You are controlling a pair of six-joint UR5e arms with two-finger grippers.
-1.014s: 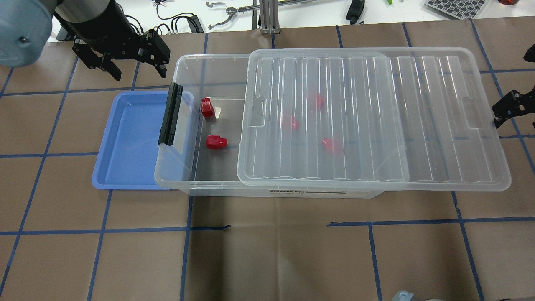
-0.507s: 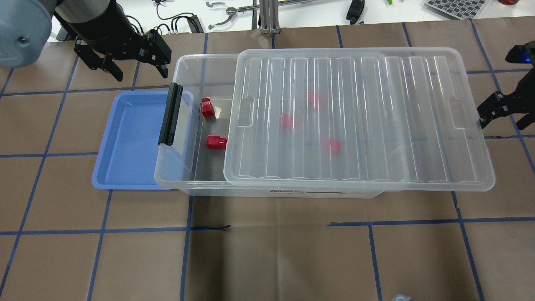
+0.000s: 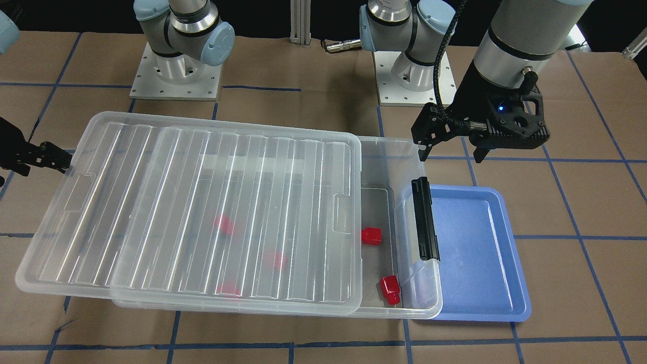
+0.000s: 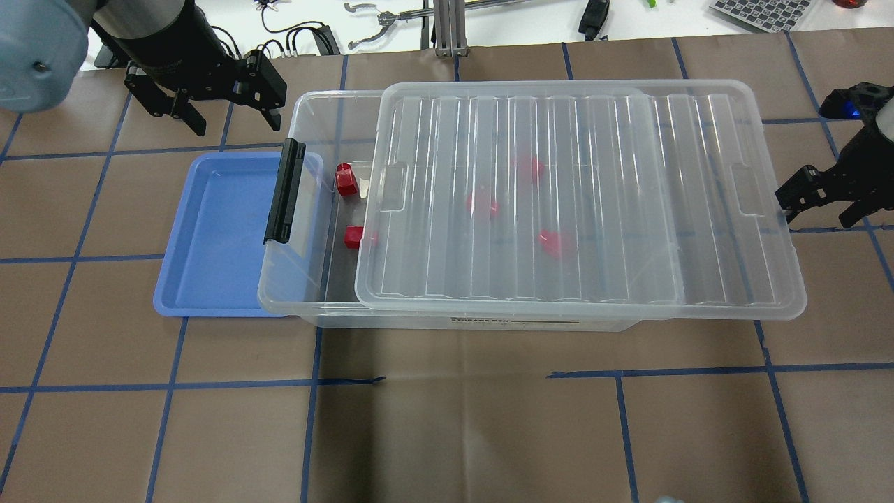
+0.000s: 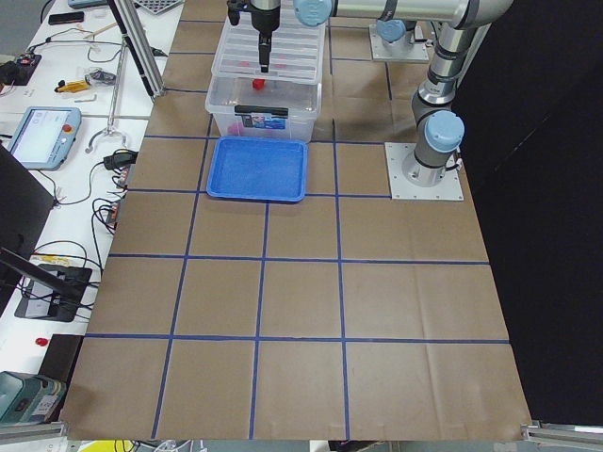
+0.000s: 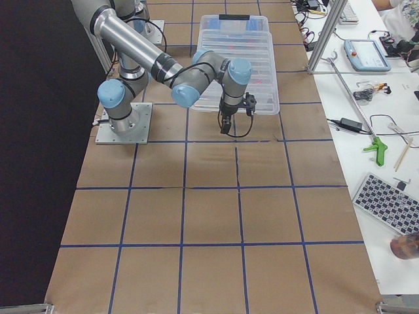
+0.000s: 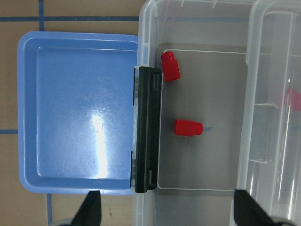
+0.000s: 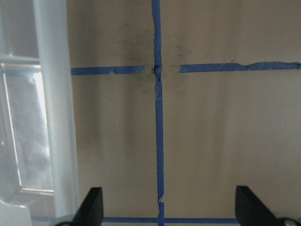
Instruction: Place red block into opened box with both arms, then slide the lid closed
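Lid: lies on the box and overhangs its right end. A strip at the latch bar end is uncovered.
Red block: on the box floor in that strip. A second red block is beside it, and three more show blurred beneath the lid.
Right gripper: fingers spread, empty, just beside the lid's overhanging short edge.
Left gripper: fingers spread, empty, off the box's far latch corner.
Blue tray: its edge lies under the box's latch-end rim.
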